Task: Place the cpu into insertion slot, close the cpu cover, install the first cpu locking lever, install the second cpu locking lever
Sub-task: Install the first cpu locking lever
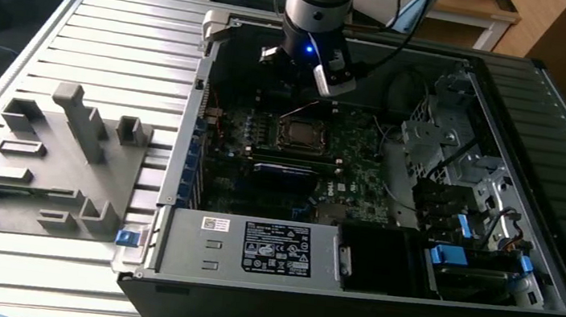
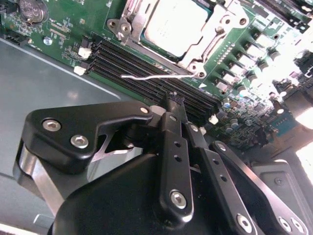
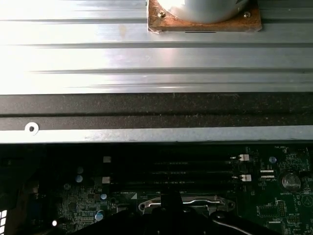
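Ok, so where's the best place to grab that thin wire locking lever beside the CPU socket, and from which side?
Probably take the locking lever near its free hooked end, coming from above with the pincer set across the wire. It stretches over the memory slots, clear of the cpu cover, so there's room on either side.

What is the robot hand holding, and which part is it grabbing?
Nothing, it seems. The gripper has its jaws shut with nothing between them, near the thin wire lever by the cpu.
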You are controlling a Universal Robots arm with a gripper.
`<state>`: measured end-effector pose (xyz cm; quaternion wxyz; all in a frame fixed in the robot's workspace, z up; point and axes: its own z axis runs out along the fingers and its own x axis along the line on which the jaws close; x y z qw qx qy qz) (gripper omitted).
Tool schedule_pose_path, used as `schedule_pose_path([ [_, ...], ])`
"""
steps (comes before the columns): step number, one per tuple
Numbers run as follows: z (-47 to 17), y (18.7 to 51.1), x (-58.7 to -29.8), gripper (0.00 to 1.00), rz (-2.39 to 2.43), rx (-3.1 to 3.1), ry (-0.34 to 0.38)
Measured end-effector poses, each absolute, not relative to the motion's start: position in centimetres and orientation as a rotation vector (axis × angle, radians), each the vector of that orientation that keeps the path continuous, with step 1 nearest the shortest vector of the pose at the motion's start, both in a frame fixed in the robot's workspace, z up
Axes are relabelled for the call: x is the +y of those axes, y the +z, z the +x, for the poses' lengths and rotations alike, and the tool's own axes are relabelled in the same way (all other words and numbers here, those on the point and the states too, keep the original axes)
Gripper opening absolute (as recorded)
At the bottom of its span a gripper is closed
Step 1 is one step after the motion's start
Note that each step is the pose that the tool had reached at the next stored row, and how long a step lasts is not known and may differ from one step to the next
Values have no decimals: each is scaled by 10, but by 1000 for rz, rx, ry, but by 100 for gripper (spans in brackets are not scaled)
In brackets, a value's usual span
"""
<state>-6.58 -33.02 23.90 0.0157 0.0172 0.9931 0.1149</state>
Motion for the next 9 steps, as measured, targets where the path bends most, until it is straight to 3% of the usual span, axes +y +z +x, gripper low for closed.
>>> schedule_pose_path([
  [9, -60, 239, -330, 11, 54, 3089, 354],
])
